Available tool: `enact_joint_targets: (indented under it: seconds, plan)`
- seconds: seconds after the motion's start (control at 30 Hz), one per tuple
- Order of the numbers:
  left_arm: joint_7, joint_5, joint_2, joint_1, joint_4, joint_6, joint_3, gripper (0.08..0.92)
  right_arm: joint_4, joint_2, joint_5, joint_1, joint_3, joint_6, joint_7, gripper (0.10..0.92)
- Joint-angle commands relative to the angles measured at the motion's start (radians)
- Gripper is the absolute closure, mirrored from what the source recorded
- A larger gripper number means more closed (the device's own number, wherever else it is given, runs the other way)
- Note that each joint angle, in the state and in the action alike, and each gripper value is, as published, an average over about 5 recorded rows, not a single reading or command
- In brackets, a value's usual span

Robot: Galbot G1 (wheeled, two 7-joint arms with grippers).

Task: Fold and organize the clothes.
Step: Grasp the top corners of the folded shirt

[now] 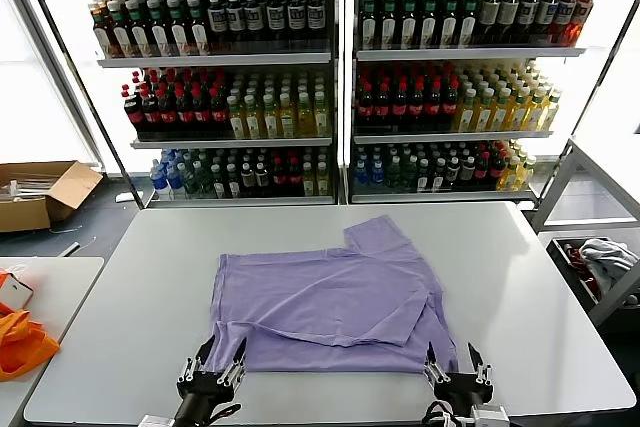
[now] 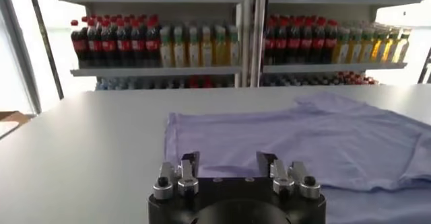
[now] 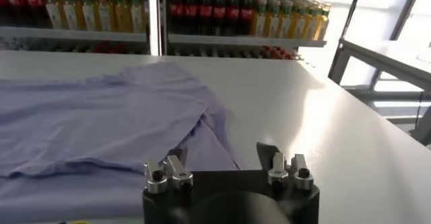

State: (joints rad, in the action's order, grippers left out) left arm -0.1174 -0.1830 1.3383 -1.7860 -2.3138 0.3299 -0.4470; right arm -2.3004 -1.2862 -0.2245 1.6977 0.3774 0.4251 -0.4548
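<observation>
The clothes are one lavender T-shirt (image 1: 330, 302), lying folded over itself on the white table (image 1: 520, 287), with a sleeve pointing to the far side. My left gripper (image 1: 212, 357) stands open at the shirt's near left corner, and nothing is between its fingers. My right gripper (image 1: 455, 362) is open at the near right corner, also holding nothing. In the left wrist view the open left gripper (image 2: 228, 159) is over the near left corner of the T-shirt (image 2: 323, 138). In the right wrist view the right gripper (image 3: 221, 153) hangs over the hem of the T-shirt (image 3: 101, 118).
Shelves of bottles (image 1: 330, 77) stand behind the table. A cardboard box (image 1: 40, 192) lies on the floor at far left. Orange fabric (image 1: 20, 337) rests by a side table (image 1: 50, 287). Grey-white garments (image 1: 605, 262) fill a bin at right.
</observation>
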Motion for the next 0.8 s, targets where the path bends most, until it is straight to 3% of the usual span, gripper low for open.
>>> enact_joint_targets:
  seconds: [0.03,0.2,0.33,0.43,0.6,0.8]
  plan:
    - [0.053,-0.045,-0.05,0.14,-0.081,0.005,-0.015,0.356,0.065,0.0,-0.062,-0.182,0.128,-0.097,0.054,0.231]
    - [0.141,-0.092,-0.186,0.258,-0.01,0.029,-0.063,0.219,0.094,0.128,-0.187,-0.35,0.186,0.022,0.215,0.204]
    - [0.182,-0.216,-0.317,0.399,0.117,0.039,-0.106,0.181,0.155,0.281,-0.197,-0.506,0.179,0.136,0.404,0.203]
    - [0.178,-0.33,-0.382,0.514,0.206,0.081,-0.1,0.178,0.254,0.35,-0.199,-0.634,0.124,0.154,0.393,0.202]
    - [0.16,-0.351,-0.401,0.666,0.371,0.113,-0.006,0.177,0.418,0.333,-0.241,-0.819,0.003,0.152,0.288,0.203]
    - [0.146,-0.357,-0.382,0.8,0.529,0.133,0.105,0.177,0.546,0.297,-0.282,-0.949,-0.117,0.144,0.27,0.203]
